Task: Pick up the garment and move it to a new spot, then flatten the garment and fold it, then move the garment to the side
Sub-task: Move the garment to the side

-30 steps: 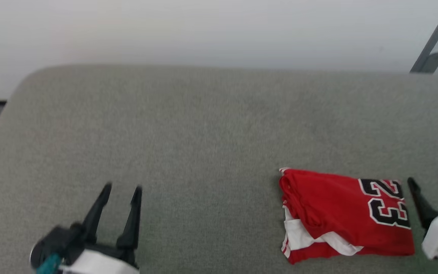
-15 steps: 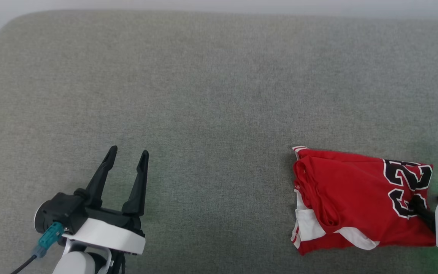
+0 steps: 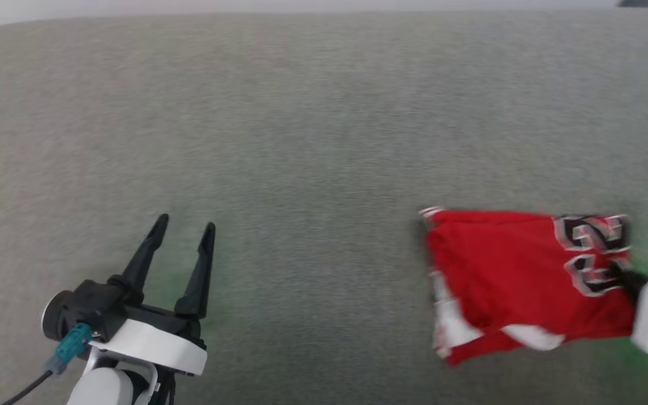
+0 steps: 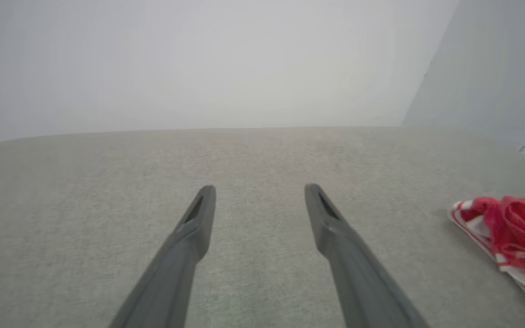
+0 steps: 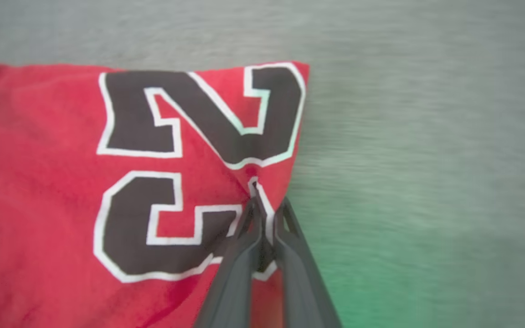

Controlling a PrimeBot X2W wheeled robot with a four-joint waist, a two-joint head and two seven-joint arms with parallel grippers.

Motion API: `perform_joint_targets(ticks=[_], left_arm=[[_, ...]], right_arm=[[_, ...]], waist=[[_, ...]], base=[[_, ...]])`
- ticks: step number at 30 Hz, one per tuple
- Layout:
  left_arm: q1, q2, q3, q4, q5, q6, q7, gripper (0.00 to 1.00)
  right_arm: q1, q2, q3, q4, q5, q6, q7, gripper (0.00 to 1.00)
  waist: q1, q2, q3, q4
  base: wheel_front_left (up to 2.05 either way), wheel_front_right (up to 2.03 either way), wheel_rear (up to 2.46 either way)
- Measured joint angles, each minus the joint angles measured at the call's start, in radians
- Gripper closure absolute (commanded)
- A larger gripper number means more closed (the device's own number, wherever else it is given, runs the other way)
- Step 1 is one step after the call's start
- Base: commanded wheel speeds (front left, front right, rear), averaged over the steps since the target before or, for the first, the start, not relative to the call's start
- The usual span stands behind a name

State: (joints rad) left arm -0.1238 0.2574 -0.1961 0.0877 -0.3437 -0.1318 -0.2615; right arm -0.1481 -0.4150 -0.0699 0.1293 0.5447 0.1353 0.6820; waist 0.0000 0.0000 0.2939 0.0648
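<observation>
A grey, felt-like desk [image 3: 324, 140] spreads across the head view, blurred, with a thin pale strip of wall [image 3: 133, 5] along its far edge. In the left wrist view the wall [image 4: 198, 59] rises plain and off-white beyond the desk's far edge, and a second, greyer panel meets it at the right

The left claw [image 3: 186, 224] hangs over bare desk with its two fingers spread wide and nothing between them [image 4: 259, 189]. The garment [image 3: 515, 281] lies well off to that claw's right, folded into a rough rectangle, red with white sleeve trim showing at its near-left corner [image 4: 513, 228]

The right claw [image 5: 267, 205] is pinched together on the garment's [image 5: 62, 182] right edge, beside the black "23" with its white outline, and the cloth puckers toward its fingertips. The desk to the right of this claw carries a green tint [image 5: 372, 255]
</observation>
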Motion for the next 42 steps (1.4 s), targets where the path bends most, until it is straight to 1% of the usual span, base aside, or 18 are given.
perform_joint_targets(ticks=[1, 2, 3, 9, 13, 15, 16, 19, 24, 28, 32, 33, 34, 35, 39, 42], left_arm=[[-0.001, 0.005, -0.006, 0.0, 0.0, 0.0, 0.0, 0.0], [-0.005, 0.019, -0.026, -0.001, 0.0, 0.0, 0.0, 0.0], [-0.005, 0.019, -0.026, -0.001, 0.0, 0.0, 0.0, 0.0], [-0.074, 0.063, -0.087, -0.012, 0.001, 0.0, 0.0, 0.0], [-0.164, 0.094, -0.148, -0.018, 0.007, 0.0, 0.0, 0.0], [-0.216, 0.11, -0.182, -0.021, 0.01, 0.0, 0.0, 0.0], [-0.268, 0.13, -0.214, -0.026, 0.01, 0.0, 0.0, 0.0], [-0.343, 0.152, -0.253, -0.032, 0.01, 0.0, 0.0, 0.0], [-0.432, 0.179, -0.277, -0.047, 0.01, 0.0, 0.0, 0.0], [-0.459, 0.188, -0.281, -0.057, 0.01, 0.0, 0.0, 0.0], [-0.463, 0.193, -0.273, -0.061, 0.01, 0.0, 0.0, 0.0], [-0.463, 0.193, -0.268, -0.061, 0.01, 0.0, 0.0, 0.0], [-0.461, 0.192, -0.267, -0.06, 0.01, 0.0, 0.0, 0.0], [-0.458, 0.19, -0.266, -0.058, 0.01, 0.0, 0.0, 0.0], [-0.428, 0.17, -0.246, -0.049, 0.01, 0.0, 0.0, 0.0], [-0.386, 0.142, -0.224, -0.038, 0.01, 0.0, 0.0, 0.0]], right_arm=[[-0.003, -0.004, -0.017, 0.005, 0.0, 0.0, -0.016, 1.0], [-0.006, -0.02, -0.063, 0.019, -0.002, -0.002, -0.049, 1.0], [-0.006, -0.02, -0.063, 0.019, -0.002, -0.002, -0.049, 1.0], [-0.052, -0.056, -0.211, 0.062, -0.016, -0.003, -0.13, 1.0], [-0.113, -0.079, -0.279, 0.14, -0.03, -0.004, -0.186, 1.0], [-0.158, -0.086, -0.295, 0.187, -0.046, -0.004, -0.222, 1.0], [-0.21, -0.098, -0.317, 0.246, -0.074, -0.004, -0.268, 1.0], [-0.299, -0.104, -0.351, 0.332, -0.125, -0.004, -0.349, 1.0], [-0.434, -0.107, -0.4, 0.51, -0.201, -0.004, -0.483, 1.0], [-0.501, -0.105, -0.407, 0.64, -0.256, -0.004, -0.574, 1.0], [-0.547, -0.105, -0.401, 0.747, -0.291, -0.004, -0.647, 1.0], [-0.558, -0.107, -0.398, 0.77, -0.294, -0.004, -0.658, 0.77], [-0.566, -0.11, -0.394, 0.792, -0.3, -0.004, -0.667, 0.58], [-0.572, -0.115, -0.387, 0.813, -0.306, -0.004, -0.676, 0.0], [-0.579, -0.135, -0.34, 0.854, -0.343, -0.004, -0.725, 0.0], [-0.578, -0.142, -0.268, 0.854, -0.362, -0.004, -0.751, 0.0]], waist=[[0.0, 0.0, 0.0, -0.014], [0.0, 0.0, 0.002, -0.043], [0.0, 0.0, 0.002, -0.043], [0.0, 0.0, 0.027, -0.137], [0.0, 0.0, 0.07, -0.187], [0.0, 0.0, 0.098, -0.207], [0.0, 0.0, 0.127, -0.224], [0.0, 0.0, 0.171, -0.245], [0.0, 0.0, 0.238, -0.269], [0.0, 0.0, 0.271, -0.274], [0.0, 0.0, 0.275, -0.265], [0.0, 0.0, 0.273, -0.263], [0.0, 0.0, 0.27, -0.261], [0.0, -0.0001, 0.265, -0.258], [0.0, -0.0001, 0.233, -0.247], [0.0, 0.0, 0.195, -0.237]], base=[[0.0, 0.0, 0.0], [0.0, 0.0, 0.0], [0.0, 0.0, 0.0], [0.0, 0.0, 0.0], [0.0, 0.0, 0.0], [0.0, 0.0, 0.0], [0.0, 0.0, 0.0], [0.0, 0.0, 0.0], [0.0, 0.0, 0.0], [0.0, 0.0, 0.0], [0.0, 0.0, 0.0], [0.0, 0.0, 0.0], [0.0, 0.0, 0.0], [0.0, 0.0, 0.0], [0.0, 0.0, 0.0], [0.0, 0.0, 0.0]])
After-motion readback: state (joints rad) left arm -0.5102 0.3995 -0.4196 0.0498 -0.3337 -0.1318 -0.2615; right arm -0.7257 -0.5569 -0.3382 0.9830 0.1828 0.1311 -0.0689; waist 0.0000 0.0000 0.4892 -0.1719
